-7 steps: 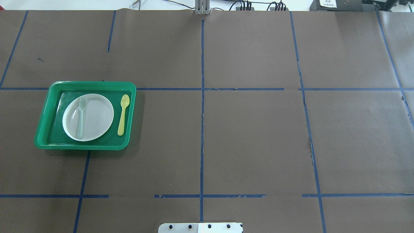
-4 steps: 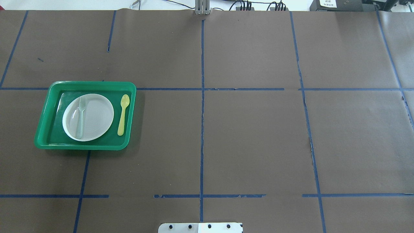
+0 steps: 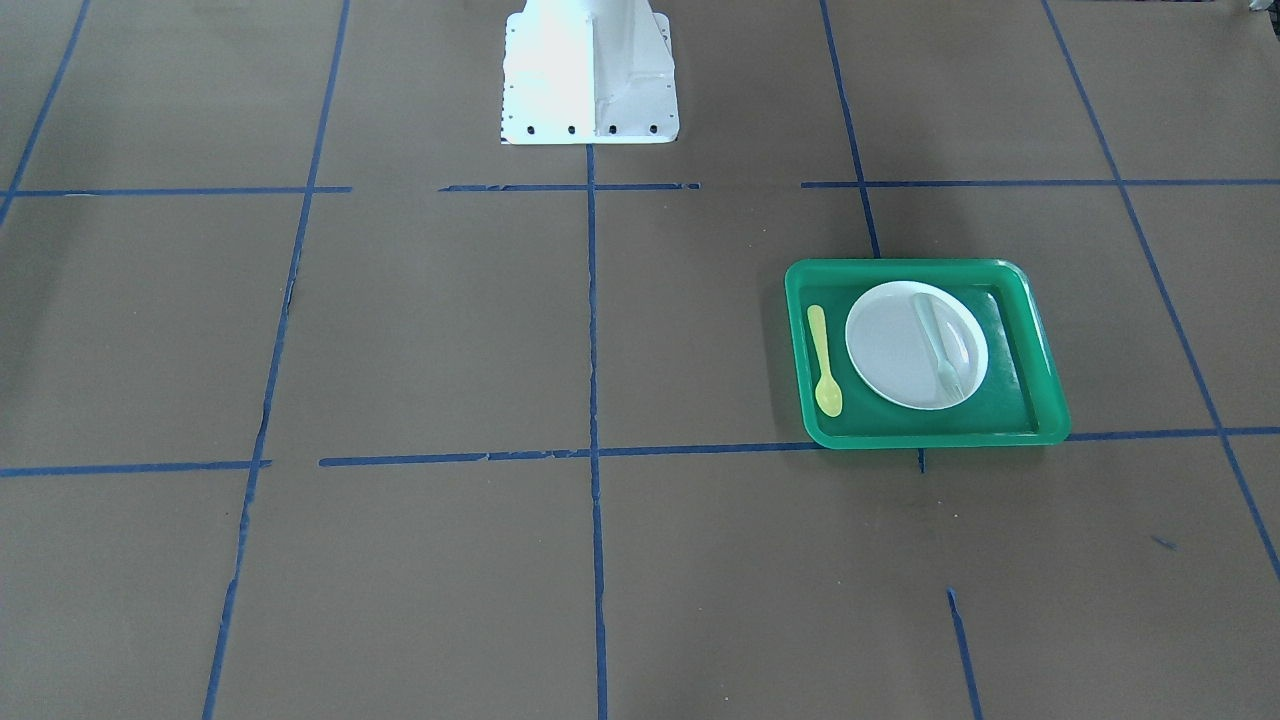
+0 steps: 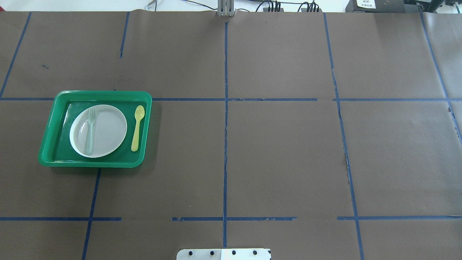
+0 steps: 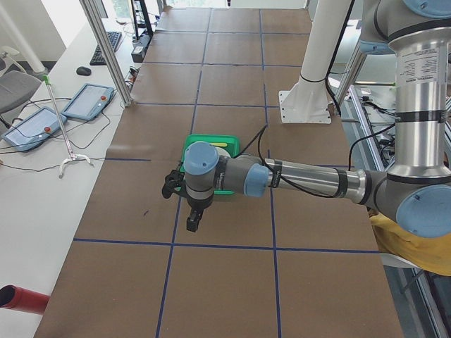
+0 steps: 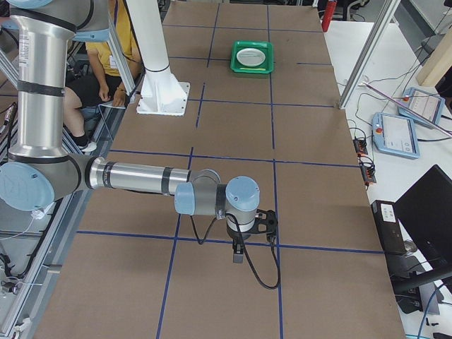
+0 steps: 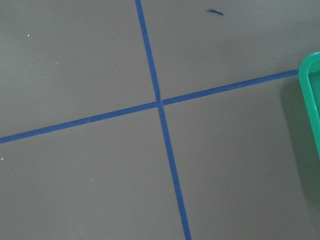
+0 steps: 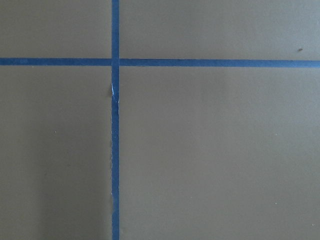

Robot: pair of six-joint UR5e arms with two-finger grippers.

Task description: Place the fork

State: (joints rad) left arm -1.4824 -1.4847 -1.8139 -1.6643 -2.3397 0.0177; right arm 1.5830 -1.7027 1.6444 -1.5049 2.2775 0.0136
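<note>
The whitish translucent fork [image 4: 89,131] lies on the left part of a white plate [image 4: 108,131] inside a green tray [image 4: 103,92], tines toward the table's far side. It also shows in the front view [image 3: 940,350]. Neither gripper shows in the overhead or front view. The left gripper [image 5: 173,186] hangs over the table just in front of the tray in the exterior left view. The right gripper [image 6: 265,222] hangs over the table far from the tray [image 6: 252,56]. I cannot tell whether either is open or shut. The wrist views show no fingers.
A yellow spoon [image 4: 137,128] lies in the tray to the right of the plate. The tray's corner [image 7: 312,90] shows at the left wrist view's right edge. Brown table cover with blue tape lines [image 4: 225,108]. The robot's white base [image 3: 590,70] stands at the table's edge.
</note>
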